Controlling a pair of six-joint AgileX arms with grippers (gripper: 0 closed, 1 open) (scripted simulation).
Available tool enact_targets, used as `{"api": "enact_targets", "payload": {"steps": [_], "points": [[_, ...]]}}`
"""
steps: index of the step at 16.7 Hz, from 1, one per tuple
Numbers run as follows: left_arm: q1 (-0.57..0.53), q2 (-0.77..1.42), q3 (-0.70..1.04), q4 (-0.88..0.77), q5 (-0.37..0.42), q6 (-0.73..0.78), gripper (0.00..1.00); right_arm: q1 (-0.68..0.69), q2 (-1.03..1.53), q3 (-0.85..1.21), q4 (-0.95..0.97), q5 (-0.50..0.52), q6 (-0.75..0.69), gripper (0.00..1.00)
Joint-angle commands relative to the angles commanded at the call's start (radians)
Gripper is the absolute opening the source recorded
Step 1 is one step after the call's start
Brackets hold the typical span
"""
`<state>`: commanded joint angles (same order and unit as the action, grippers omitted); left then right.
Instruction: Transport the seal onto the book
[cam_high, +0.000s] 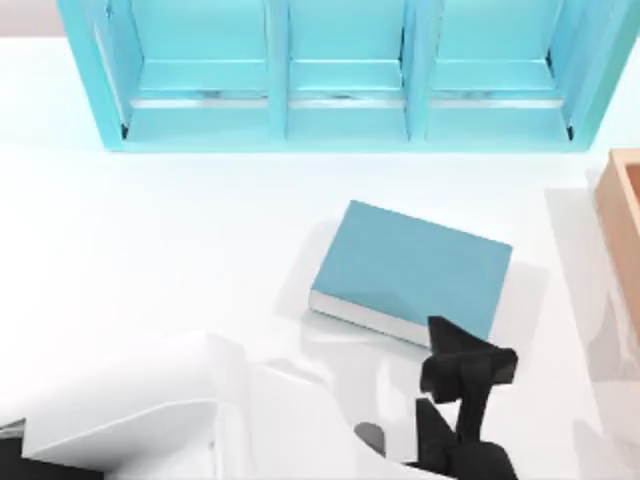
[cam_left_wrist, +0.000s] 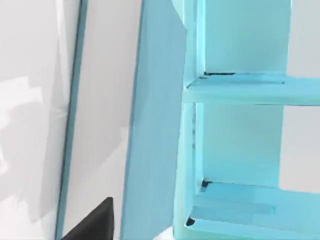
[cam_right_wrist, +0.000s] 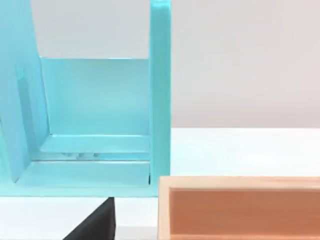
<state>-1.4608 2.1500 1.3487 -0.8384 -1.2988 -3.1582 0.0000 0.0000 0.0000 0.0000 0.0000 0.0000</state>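
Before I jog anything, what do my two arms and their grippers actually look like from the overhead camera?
In the top view, the left arm is a smooth white shell with faceted, angular panels and a dark patch at its lower edge. The left gripper is matte black and blocky, made of angular finger pieces on a black mount, near the teal book. No cables, markings or labels are visible on either.

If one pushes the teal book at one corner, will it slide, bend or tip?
The book looks stiff: thick hardcover, flat cover, so it probably will not bend. Lying flat and wide on the table, it should not tip. A corner push would likely turn it rather than slide it straight.
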Motion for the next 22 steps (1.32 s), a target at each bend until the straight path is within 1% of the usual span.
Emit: {"api": "enact_targets", "payload": {"steps": [2,4,7,9,11,14,19,22], "points": [[0.033,-0.040,-0.017,0.030,0.012,0.049,1.00,0.000,0.000,0.000,0.000,0.000,0.000,1.00],[0.092,-0.112,-0.050,0.081,0.038,0.140,1.00,0.000,0.000,0.000,0.000,0.000,0.000,1.00],[0.221,-0.267,-0.130,0.184,0.107,0.358,1.00,0.000,0.000,0.000,0.000,0.000,0.000,1.00],[0.328,-0.396,-0.204,0.260,0.172,0.554,1.00,0.000,0.000,0.000,0.000,0.000,0.000,1.00],[0.446,-0.543,-0.294,0.338,0.255,0.792,1.00,0.000,0.000,0.000,0.000,0.000,0.000,1.00],[0.635,-0.784,-0.453,0.449,0.402,1.208,1.00,0.000,0.000,0.000,0.000,0.000,0.000,1.00],[0.947,-1.225,-0.761,0.605,0.691,1.958,1.00,0.000,0.000,0.000,0.000,0.000,0.000,1.00],[1.113,-1.491,-0.942,0.679,0.866,2.368,1.00,0.000,0.000,0.000,0.000,0.000,0.000,1.00]]}}
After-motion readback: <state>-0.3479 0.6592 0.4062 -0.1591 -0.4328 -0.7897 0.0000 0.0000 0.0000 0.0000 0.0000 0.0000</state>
